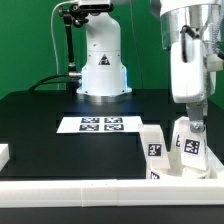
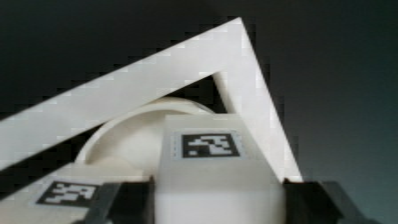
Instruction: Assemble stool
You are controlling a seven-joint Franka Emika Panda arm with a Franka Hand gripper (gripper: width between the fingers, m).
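Observation:
My gripper (image 1: 190,126) reaches down at the exterior view's right and is shut on a white stool leg (image 1: 190,150) that stands upright by the front rail. In the wrist view the dark fingers (image 2: 132,205) press both sides of this leg (image 2: 214,175), with its tag facing the camera. A second leg (image 1: 153,150) stands just to the exterior view's left of it, and its tag shows in the wrist view (image 2: 71,192). The round seat (image 2: 151,122) lies beyond the held leg in the wrist view. No third leg shows between the other two in the exterior view.
White border rails (image 1: 100,190) run along the front and meet in a corner (image 2: 228,60) beyond the seat. The marker board (image 1: 100,124) lies mid-table before the robot base (image 1: 102,70). A white block (image 1: 3,154) sits at the exterior view's left edge.

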